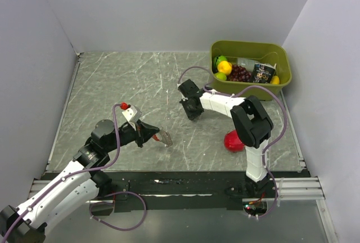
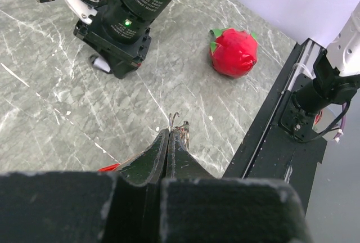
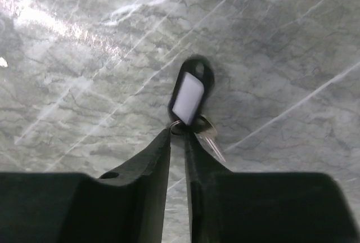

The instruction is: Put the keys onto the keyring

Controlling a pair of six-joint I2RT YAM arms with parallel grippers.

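Note:
My left gripper (image 1: 157, 136) (image 2: 170, 133) is held well above the marble table, shut on the keys (image 1: 165, 138). Their silvery metal (image 2: 181, 125) pokes out past the fingertips, and a red piece (image 2: 109, 167) shows beneath the left finger. My right gripper (image 1: 193, 116) (image 3: 178, 133) points down at mid-table. Its jaws are pinched, with a narrow gap, on the small metal loop of the keyring (image 3: 190, 93), a dark oval tag with a pale centre. A silver key (image 3: 208, 137) lies beside that loop. In the top view the keyring is hidden under the gripper.
A round red fruit with green leaves (image 1: 233, 141) (image 2: 233, 52) lies near the right arm's base. An olive bin (image 1: 248, 44) of fruit and packets stands at the back right. A black rail (image 1: 185, 184) runs along the near edge. Grey walls close three sides.

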